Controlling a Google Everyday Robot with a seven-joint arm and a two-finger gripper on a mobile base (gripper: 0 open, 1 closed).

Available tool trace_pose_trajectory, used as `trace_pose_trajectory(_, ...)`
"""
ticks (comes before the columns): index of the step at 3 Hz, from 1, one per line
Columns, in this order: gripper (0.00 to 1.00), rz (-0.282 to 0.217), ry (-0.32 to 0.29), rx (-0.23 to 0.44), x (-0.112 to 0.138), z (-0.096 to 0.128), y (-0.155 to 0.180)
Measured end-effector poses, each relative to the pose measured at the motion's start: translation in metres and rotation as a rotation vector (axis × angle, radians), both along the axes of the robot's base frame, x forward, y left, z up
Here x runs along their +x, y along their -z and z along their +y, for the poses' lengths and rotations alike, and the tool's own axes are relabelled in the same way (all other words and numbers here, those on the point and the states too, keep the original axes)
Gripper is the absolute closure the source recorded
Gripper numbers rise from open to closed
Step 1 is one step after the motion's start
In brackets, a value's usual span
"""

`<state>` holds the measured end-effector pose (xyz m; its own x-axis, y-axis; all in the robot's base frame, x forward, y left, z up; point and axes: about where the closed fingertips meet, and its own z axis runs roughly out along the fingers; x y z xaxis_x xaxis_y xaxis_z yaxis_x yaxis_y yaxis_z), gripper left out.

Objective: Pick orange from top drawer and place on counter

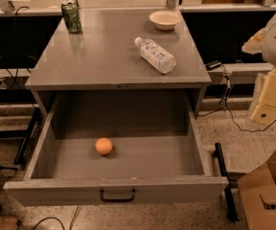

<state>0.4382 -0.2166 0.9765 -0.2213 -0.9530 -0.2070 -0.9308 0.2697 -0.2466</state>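
Note:
The orange (104, 146) lies on the floor of the open top drawer (42, 152), left of centre and free of the walls. The drawer is pulled fully out, its dark pull handle (117, 195) facing me. The grey counter (104, 56) is the cabinet's top, behind and above the drawer. My gripper (265, 104), cream coloured, hangs at the far right edge of the view, to the right of the cabinet and well away from the orange. It holds nothing that I can see.
On the counter stand a green can (71, 17) at the back left, a tan bowl (164, 19) at the back right and a plastic bottle (155, 55) lying on its side. A cardboard box (267, 190) sits on the floor at the lower right. Cables run by the cabinet's right side.

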Motion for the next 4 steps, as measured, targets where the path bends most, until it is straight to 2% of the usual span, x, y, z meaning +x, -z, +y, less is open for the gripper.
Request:
trace_pose_trajectory(1, 0.00, 0.000, 0.000, 0.000, 0.000, 0.000, 0.000)
trace_pose_trajectory(2, 0.00, 0.004, 0.020, 0.097, 0.004, 0.006, 0.014)
trace_pose_trajectory(3, 0.00, 0.038, 0.042, 0.322, 0.020, 0.031, 0.073)
trace_pose_trajectory(4, 0.00, 0.058, 0.057, 0.560, 0.035, 0.079, 0.116)
